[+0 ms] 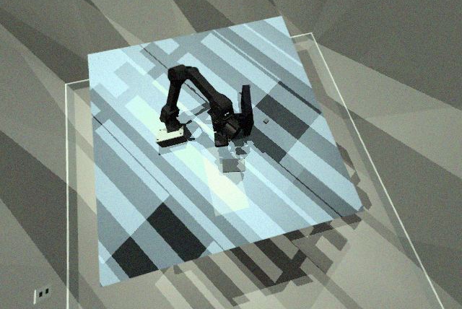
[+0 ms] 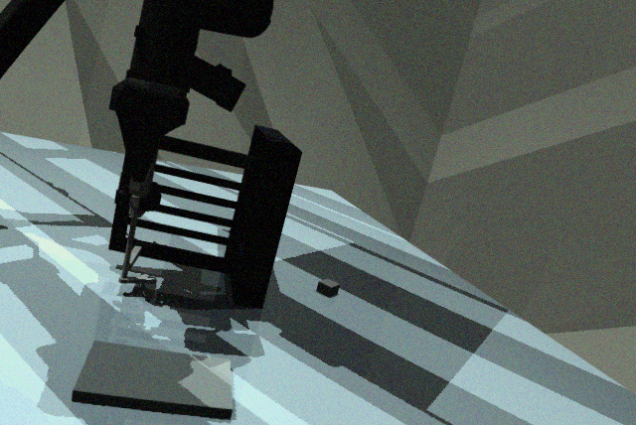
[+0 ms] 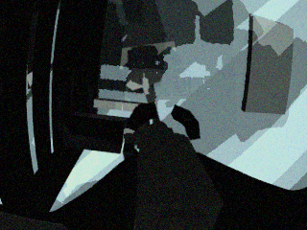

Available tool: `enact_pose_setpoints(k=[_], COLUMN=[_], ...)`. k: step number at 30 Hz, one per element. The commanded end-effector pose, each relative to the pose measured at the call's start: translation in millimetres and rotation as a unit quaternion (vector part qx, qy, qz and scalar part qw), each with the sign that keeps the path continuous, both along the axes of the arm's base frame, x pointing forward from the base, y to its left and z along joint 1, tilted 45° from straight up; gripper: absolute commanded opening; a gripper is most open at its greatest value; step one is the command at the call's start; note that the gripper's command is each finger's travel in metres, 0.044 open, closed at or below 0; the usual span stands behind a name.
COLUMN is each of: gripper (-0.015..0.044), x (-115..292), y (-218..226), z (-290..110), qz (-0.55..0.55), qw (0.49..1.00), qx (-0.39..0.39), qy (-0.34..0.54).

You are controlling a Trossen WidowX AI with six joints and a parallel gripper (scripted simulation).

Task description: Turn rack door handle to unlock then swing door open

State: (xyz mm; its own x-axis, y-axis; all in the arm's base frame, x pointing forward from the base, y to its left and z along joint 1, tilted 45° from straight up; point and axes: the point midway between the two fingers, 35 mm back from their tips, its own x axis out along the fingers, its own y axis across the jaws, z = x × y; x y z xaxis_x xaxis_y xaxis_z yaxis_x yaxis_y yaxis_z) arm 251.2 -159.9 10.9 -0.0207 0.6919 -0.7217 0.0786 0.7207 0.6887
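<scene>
"Where is the door to be found?"

"On the table [image 1: 126, 201] [image 2: 513, 384], the barred door [image 2: 203, 152] [image 3: 42, 86] is seen standing out from its thick dark frame [image 1: 246, 102] [image 2: 266, 205]. It is mostly hidden from above by the arm [image 1: 201, 85] [image 2: 164, 41]."

"And the claw [image 1: 223, 137] [image 2: 134, 197] [image 3: 163, 163]?"

"It is partly closed, with the upright handle [image 2: 134, 188] gripped between its fingers, at the door's free side. The handle is held there, it is judged, because the door can be pulled round from that edge while the lock is kept turned. Whether a full quarter turn has been made cannot be told."

"How is the arm posed?"

"It is raised at the elbow beside its pale base plate [image 1: 166, 136], reached over towards the door, and bent down at the wrist, so that the fingers are pointed steeply downward. By that pose the forearm is kept above the bars."

"Is the swing finished?"

"The door is judged to be well open, but more than 80 degrees cannot be confirmed. If it falls short, a little more arc is called for, with the grip kept; only then should the handle be released and the arm drawn clear. The flat slab [image 1: 233, 165] [image 2: 138, 368] [image 3: 271, 72] and small block [image 1: 266, 121] [image 2: 327, 287] are placed apart from the frame and should be left untouched."
</scene>
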Motion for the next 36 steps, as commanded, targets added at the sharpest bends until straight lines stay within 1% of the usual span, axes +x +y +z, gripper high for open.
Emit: enact_pose_setpoints(k=[1, 20, 30, 31, 36], gripper=[0.0025, 0.0025, 0.0288, 0.0297, 0.0297], x=[2.5, 2.7, 2.7, 2.7, 3.2], y=[-5.7, -6.7, -6.7, -6.7, -11.1], z=[-6.7, -7.6, -7.6, -7.6, -3.4], qz=[0.037, 0.04, 0.04, 0.04, 0.036], qw=[0.999, 0.999, 0.999, 0.999, 0.999], qx=[0.0, 0.0, 0.0, 0.0, -0.003], qy=[-0.031, -0.035, -0.035, -0.035, -0.035])
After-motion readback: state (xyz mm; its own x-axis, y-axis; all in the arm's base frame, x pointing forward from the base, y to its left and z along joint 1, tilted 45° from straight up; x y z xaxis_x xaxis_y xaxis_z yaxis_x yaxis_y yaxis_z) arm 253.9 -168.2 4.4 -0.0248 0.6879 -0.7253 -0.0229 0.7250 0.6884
